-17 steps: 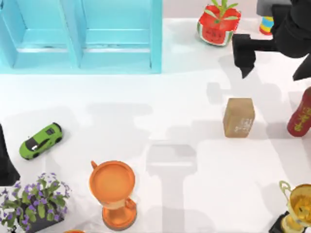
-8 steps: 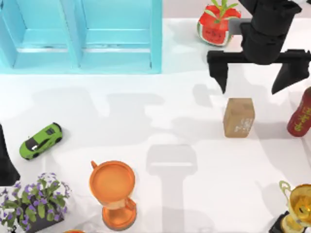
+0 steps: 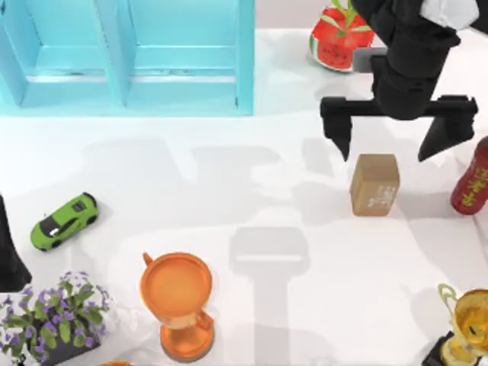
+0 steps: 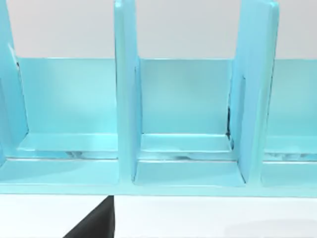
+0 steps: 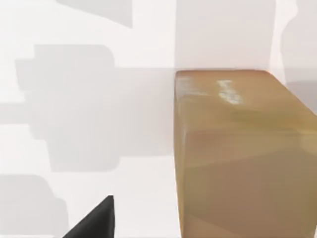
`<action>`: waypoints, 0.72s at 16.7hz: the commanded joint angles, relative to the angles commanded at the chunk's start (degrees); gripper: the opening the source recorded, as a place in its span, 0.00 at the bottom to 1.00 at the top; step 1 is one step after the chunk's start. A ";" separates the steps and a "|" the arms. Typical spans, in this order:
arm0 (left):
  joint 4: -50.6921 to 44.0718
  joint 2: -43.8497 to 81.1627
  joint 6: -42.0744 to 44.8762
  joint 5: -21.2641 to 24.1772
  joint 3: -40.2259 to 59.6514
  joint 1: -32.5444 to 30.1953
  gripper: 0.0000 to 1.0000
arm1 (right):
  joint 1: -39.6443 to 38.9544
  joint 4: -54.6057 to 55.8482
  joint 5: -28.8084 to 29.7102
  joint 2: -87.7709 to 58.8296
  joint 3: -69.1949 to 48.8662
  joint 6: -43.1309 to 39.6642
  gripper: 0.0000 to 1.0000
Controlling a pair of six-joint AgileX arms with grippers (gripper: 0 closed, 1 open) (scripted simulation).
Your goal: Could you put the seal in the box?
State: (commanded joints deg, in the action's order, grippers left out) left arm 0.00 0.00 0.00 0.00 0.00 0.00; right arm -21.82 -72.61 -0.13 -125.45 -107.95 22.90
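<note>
The seal (image 3: 374, 184) is a tan-brown block with faint white markings, lying on the white table right of centre. My right gripper (image 3: 393, 136) hovers just behind it and above it, open wide, with one dark finger (image 3: 338, 131) on each side of the block's far end and nothing held. The right wrist view shows the seal (image 5: 242, 153) close up beside one dark fingertip (image 5: 96, 222). The box (image 3: 130, 57) is a light blue open case with compartments at the back left, and it also faces the left wrist camera as the box (image 4: 188, 148). My left arm (image 3: 8, 255) is parked at the table's left edge.
A red bottle (image 3: 473, 179) stands right of the seal, close to the right finger. A watermelon planter (image 3: 339, 38) sits behind. A green toy car (image 3: 65, 221), an orange cup (image 3: 177, 305), a flower pot (image 3: 53, 320) and a gold trophy (image 3: 467, 328) line the front and left.
My right gripper swung in from the back right, turned square to the seal and came down closer, its fingers now straddling the block's far end. The seal has not moved.
</note>
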 joint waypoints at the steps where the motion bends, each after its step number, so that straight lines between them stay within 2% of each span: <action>1: 0.00 0.00 0.00 0.00 0.00 0.00 1.00 | -0.16 2.70 -0.01 -0.41 2.06 0.15 1.00; 6: 0.00 0.00 0.00 0.00 0.00 0.00 1.00 | -0.29 13.69 0.01 -2.25 11.23 0.33 1.00; 11: 0.00 0.00 0.00 0.00 0.00 0.00 1.00 | -0.20 14.29 0.02 -2.35 11.81 0.25 1.00; 12: 0.00 0.00 0.00 0.00 0.00 0.00 1.00 | -0.20 14.29 0.02 -2.35 11.81 0.25 0.92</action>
State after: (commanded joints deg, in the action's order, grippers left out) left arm 0.00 0.00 0.00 0.00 0.00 0.00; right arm -22.02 -58.32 -0.10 -127.80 -96.15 23.15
